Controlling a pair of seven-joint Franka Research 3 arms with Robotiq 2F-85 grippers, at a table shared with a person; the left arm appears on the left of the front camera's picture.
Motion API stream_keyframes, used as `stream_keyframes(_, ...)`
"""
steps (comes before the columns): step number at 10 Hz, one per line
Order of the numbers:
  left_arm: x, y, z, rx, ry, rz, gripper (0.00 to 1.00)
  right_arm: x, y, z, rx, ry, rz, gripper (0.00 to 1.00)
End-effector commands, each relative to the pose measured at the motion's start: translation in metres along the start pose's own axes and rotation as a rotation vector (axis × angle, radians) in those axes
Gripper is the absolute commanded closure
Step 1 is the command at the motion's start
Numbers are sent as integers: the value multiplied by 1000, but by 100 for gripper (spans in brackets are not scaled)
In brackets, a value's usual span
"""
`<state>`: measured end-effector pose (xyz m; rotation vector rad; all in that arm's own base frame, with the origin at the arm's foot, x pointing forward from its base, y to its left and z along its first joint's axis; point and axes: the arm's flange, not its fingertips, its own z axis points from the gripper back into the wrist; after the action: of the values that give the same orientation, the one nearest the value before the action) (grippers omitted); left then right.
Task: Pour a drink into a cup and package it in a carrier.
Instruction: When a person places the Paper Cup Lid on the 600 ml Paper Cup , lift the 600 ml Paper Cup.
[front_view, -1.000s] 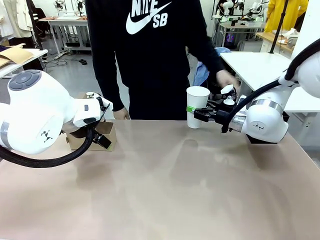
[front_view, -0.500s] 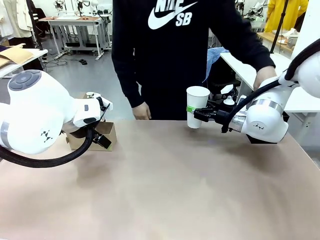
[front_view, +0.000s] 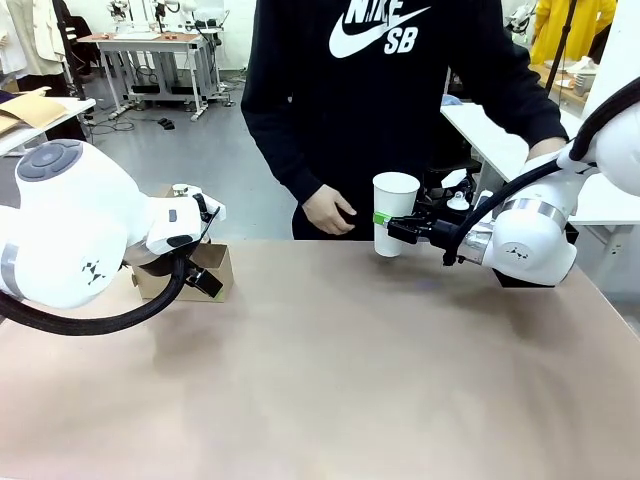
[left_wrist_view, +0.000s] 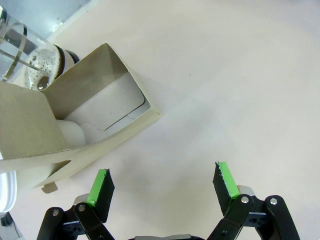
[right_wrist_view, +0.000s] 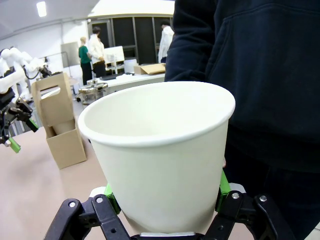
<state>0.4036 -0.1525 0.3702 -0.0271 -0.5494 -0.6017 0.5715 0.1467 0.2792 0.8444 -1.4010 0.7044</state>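
The right claw (front_view: 391, 227), held level, clamps the upright cup (front_view: 396, 205); the left claw (left_wrist_view: 162, 180) hangs spread beside the carrier (left_wrist_view: 85, 112).

Front: we sit on robot's side, facing across table (front_view: 330, 380) toward person (front_view: 390, 100) at mid range. Left wrist: we look steeply down on table, close, carrier (left_wrist_view: 85, 80) at upper left. Right wrist: we look level, very close on cup (right_wrist_view: 160, 150), person behind. Carrier shared by all three views; cup, person shared by two: front and right wrist.
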Motion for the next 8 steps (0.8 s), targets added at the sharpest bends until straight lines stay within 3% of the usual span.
stream_keyframes(1, 0, 1, 0, -1, -1, 2, 0, 5, 3, 0, 2, -2, -4, 19)
stream_keyframes(8, 0, 1, 0, -1, -1, 2, 0, 5, 3, 0, 2, -2, -4, 19)
